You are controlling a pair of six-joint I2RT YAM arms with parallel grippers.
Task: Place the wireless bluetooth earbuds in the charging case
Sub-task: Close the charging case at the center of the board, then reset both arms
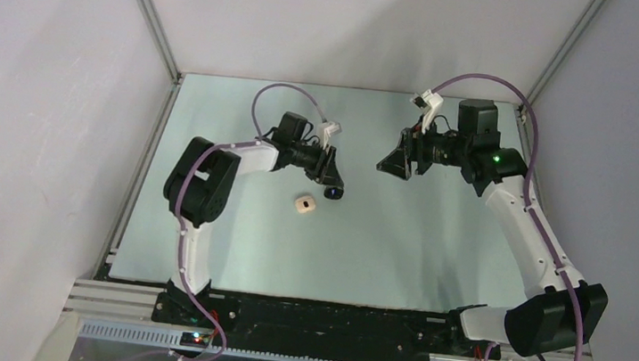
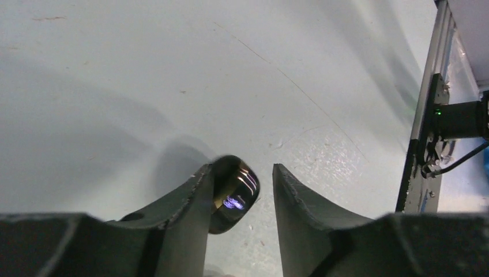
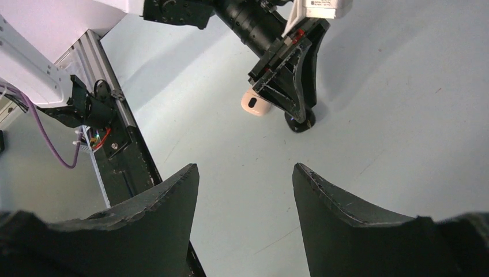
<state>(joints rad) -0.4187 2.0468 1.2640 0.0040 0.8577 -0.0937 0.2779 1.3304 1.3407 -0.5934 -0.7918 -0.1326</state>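
Left gripper (image 2: 242, 171) sits partly open, a glossy black case (image 2: 233, 193) touching one finger's inner face; right gripper (image 3: 245, 168) gapes wide.

The left arm reached forward from a raised elbow, wrist bent downward, so the left gripper (image 1: 330, 187) pointed right and slightly down. Its fingers (image 2: 187, 202) stood apart with a clear gap between the tips. The right arm stretched far forward and turned inward. The right gripper (image 1: 392, 164) faced the left fingers, seemingly held higher, its own fingers (image 3: 167, 202) spread wide.
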